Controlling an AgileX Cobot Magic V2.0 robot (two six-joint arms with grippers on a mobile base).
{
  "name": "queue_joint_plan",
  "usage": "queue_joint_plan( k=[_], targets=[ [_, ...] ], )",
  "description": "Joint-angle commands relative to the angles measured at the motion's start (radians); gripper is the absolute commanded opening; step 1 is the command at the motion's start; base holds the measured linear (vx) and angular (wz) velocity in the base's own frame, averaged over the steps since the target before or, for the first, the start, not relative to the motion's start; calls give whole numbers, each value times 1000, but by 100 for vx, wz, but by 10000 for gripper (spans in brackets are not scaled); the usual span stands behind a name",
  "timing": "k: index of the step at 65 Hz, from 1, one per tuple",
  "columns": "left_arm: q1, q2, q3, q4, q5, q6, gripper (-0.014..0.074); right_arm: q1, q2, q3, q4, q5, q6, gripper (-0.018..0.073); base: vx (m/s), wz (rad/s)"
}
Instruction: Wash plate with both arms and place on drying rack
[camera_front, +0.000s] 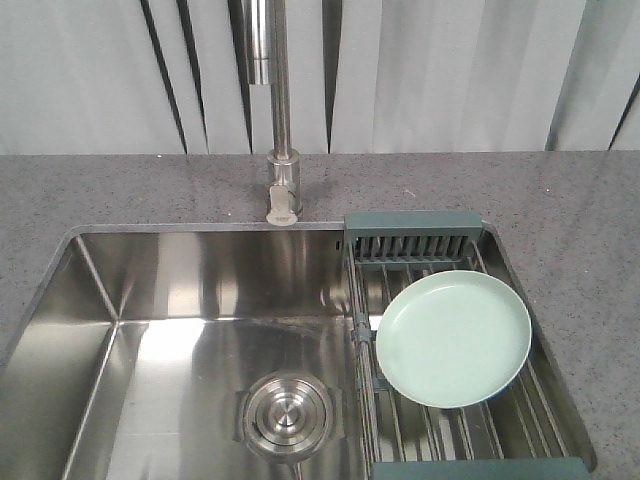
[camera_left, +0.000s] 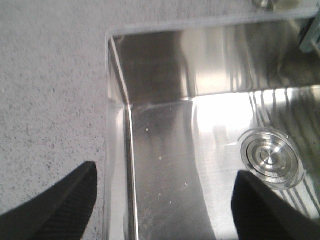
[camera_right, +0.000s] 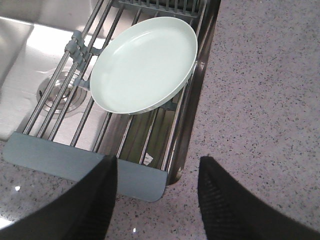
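The pale mint-green plate (camera_front: 454, 338) lies on the rods of the drying rack (camera_front: 414, 246), which spans the right end of the sink. From the right wrist the plate (camera_right: 144, 64) shows on the rack (camera_right: 60, 157), a little ahead of my right gripper (camera_right: 157, 167). That gripper is open and empty, hovering over the rack's near end and the counter. My left gripper (camera_left: 165, 175) is also open and empty, above the sink's left wall. Neither arm shows in the front view.
The steel sink (camera_front: 180, 330) has a round drain (camera_front: 287, 415), also seen from the left wrist as the drain (camera_left: 270, 157). A tap (camera_front: 281, 110) stands behind the sink. Grey speckled counter (camera_front: 580, 200) surrounds it.
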Motion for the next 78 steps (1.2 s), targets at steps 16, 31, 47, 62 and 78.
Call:
queue_joint_plan(
  k=[16,31,47,62,78],
  targets=[
    [1,191,-224,-8,-65,2,505,0,5,-27,4,-51,0,372,0,0],
    [1,385,-332,-8,-67,2,373,0,5,-27,4,-51,0,372,0,0],
    [1,549,-401,-9,-76,2,160,0,5,-27,4,-51,0,372,0,0],
    [1,658,-422,-14,-96,2,-9,0,5,-27,4,-52,0,372,0,0],
    [1,787,-422,-167,-147,162,-8,0,5,-27,4,-51,0,372,0,0]
  ],
)
